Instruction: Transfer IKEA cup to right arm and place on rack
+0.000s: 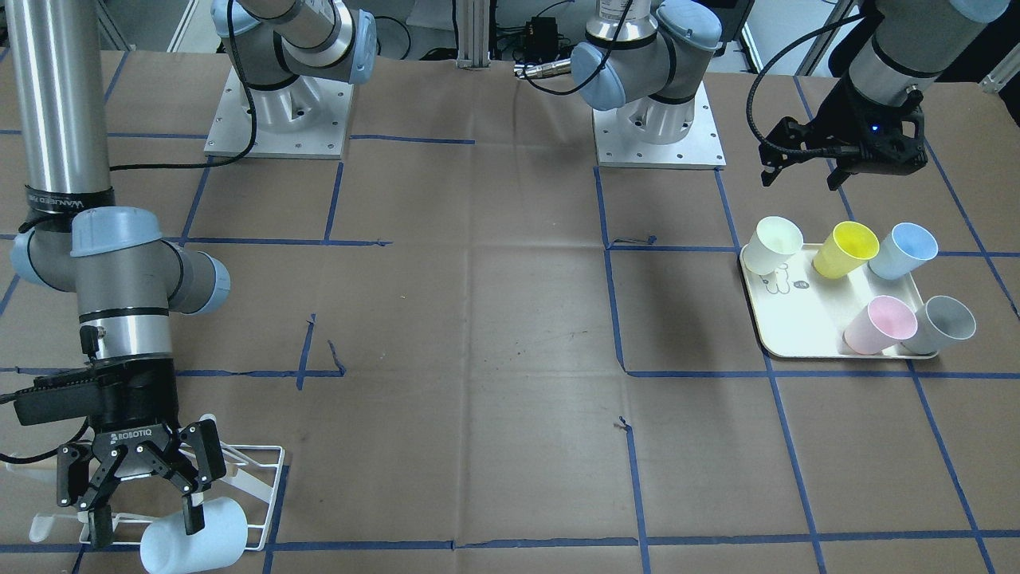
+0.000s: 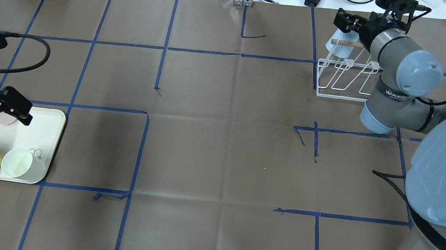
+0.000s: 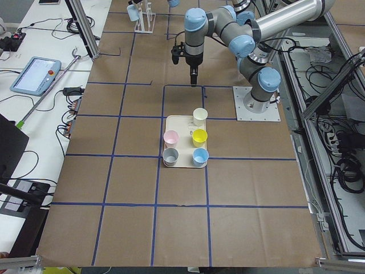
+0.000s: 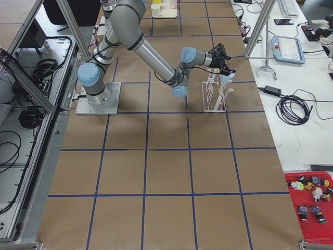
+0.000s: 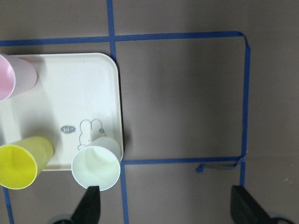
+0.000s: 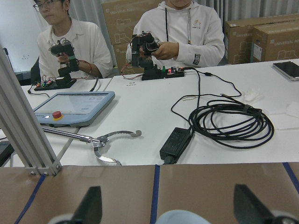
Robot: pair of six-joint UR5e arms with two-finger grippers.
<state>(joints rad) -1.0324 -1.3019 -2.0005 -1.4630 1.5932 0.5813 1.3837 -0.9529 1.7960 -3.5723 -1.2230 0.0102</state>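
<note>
Right arm's black two-finger gripper (image 1: 147, 528), fingers apart, straddles the pale blue plastic cup (image 1: 203, 536) tilted on the white wire rack (image 1: 273, 494) at the far edge of the desk (image 1: 494, 335); released there, I judge. Left gripper (image 5: 168, 207) hangs spread above the cream tray (image 5: 70, 93).

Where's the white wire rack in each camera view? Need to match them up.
Front-facing: rack bottom left.
Overhead: rack upper right.
Exterior left: rack top edge, far end.
Exterior right: rack right of centre.
Left wrist, right wrist: not in view.
Landmark: pale blue cup at the rack's end, in all four exterior views.
</note>
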